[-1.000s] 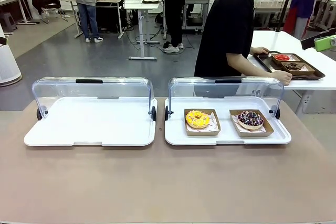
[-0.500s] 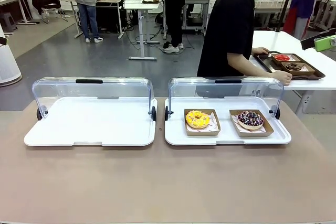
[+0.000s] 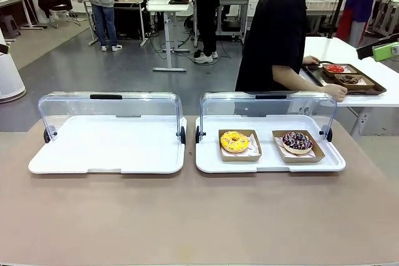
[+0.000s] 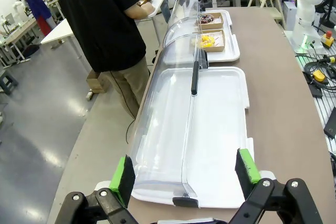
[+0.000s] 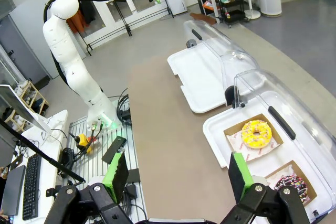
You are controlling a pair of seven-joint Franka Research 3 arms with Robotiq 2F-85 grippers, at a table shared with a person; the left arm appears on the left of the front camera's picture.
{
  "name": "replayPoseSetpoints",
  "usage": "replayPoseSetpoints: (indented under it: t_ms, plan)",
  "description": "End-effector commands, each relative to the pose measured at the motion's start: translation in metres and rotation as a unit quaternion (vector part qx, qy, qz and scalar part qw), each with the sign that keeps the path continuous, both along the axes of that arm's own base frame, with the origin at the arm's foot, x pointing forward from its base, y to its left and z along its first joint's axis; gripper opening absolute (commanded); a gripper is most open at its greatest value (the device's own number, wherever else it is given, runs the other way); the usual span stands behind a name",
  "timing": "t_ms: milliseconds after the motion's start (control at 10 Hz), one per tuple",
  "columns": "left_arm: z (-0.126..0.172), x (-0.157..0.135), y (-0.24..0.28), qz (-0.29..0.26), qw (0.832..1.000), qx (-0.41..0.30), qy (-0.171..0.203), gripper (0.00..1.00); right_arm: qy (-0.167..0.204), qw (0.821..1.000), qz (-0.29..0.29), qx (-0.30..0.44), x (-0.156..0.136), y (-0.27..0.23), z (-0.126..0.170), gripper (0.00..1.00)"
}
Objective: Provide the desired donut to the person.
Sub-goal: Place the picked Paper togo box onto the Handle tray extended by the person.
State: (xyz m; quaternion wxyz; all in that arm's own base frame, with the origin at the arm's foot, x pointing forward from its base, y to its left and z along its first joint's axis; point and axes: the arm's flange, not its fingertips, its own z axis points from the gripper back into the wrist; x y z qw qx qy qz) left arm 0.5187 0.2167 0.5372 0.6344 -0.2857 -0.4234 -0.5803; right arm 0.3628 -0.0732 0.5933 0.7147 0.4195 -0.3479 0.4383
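Two donuts sit in brown paper boxes on the right white tray (image 3: 209, 160): a yellow one (image 3: 234, 141) and a dark chocolate sprinkled one (image 3: 297, 142). The person (image 3: 274, 29) in a black top stands behind that tray, turned toward a side table, both hands at a brown tray (image 3: 374, 88). My left gripper (image 4: 186, 174) hangs open above the end of the empty left tray (image 4: 231, 129), nothing between its green pads (image 4: 125, 179). My right gripper (image 5: 177, 176) is open high up beyond the right end of the right tray, away from the donuts.
Both trays have clear hinged lids (image 3: 109, 107) standing open at their far side. The brown side tray carries a red donut (image 3: 335, 68) and a dark one (image 3: 349, 80). The left arm (image 5: 73, 35) rises at the table's far end in the right wrist view. Other people stand at distant tables.
The person has shifted slightly to the right, toward the side table. The donuts and trays have not moved.
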Motion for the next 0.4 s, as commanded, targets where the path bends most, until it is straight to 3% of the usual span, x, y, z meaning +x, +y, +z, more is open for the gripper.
replayPoseSetpoints:
  t_ms: [0,300]
  plan:
    - [0.0013,0.0003,0.0002,0.002,1.0,0.001,-0.003,1.0,-0.006,1.0,0.004,0.007,0.0008,0.002,0.0013,1.0]
    - [0.0013,0.0003,0.0002,0.002,1.0,0.001,-0.003,1.0,-0.006,1.0,0.004,0.007,0.0008,0.002,0.0013,1.0]
